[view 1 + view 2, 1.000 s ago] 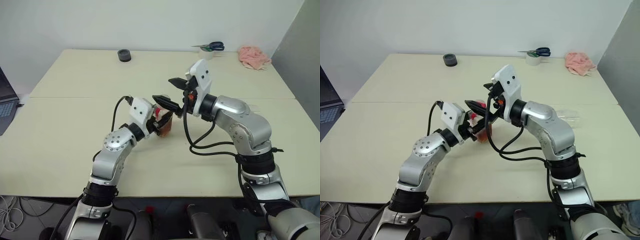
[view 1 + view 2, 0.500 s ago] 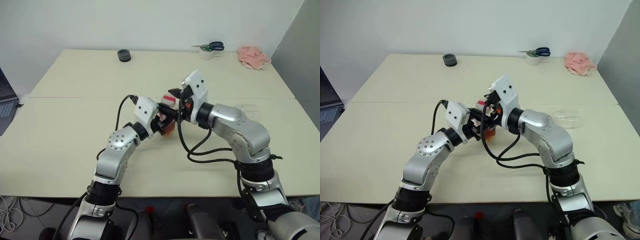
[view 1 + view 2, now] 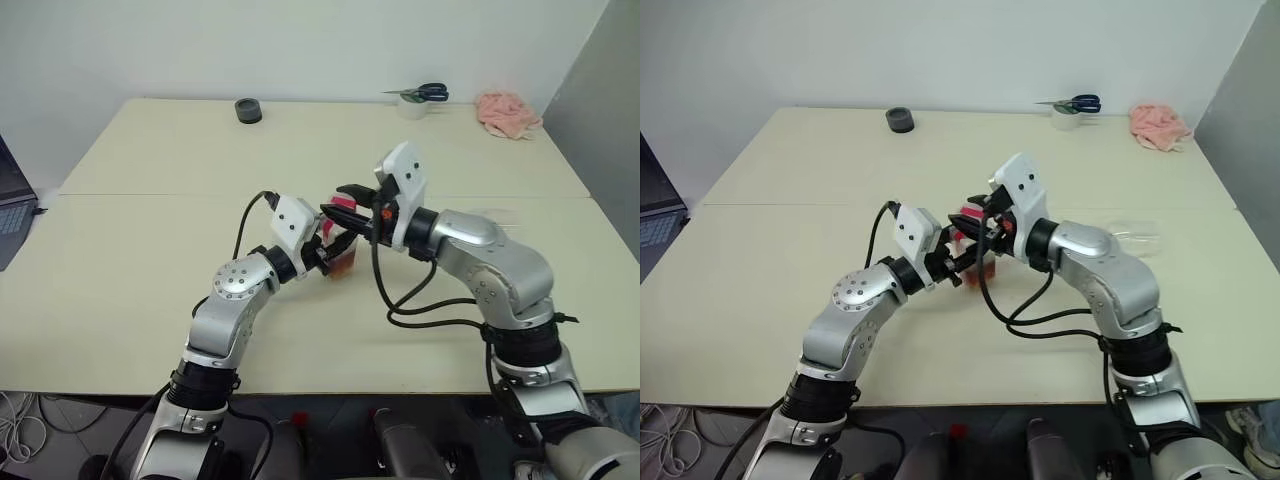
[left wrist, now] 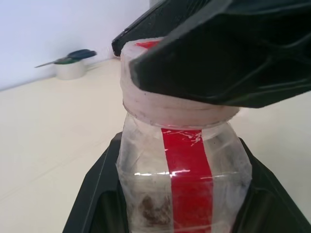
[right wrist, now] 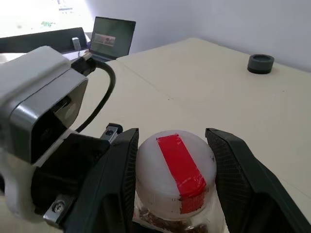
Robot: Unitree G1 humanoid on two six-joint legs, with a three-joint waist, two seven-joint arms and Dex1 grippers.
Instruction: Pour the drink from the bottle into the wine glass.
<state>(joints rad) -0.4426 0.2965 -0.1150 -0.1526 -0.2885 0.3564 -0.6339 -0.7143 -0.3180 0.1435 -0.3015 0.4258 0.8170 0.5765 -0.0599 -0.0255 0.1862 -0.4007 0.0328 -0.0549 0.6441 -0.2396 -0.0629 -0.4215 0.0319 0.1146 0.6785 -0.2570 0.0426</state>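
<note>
Bottle (image 4: 182,179) pinched upright above the surface (image 3: 150,230) by left tool (image 3: 325,255); right tool (image 5: 175,187), jaws closed on the cap (image 5: 176,172), should hold squarely before twisting.

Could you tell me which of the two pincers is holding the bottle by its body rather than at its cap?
The left pincer: its fingers clamp the bottle around the body. The right pincer instead straddles the cap.
</note>
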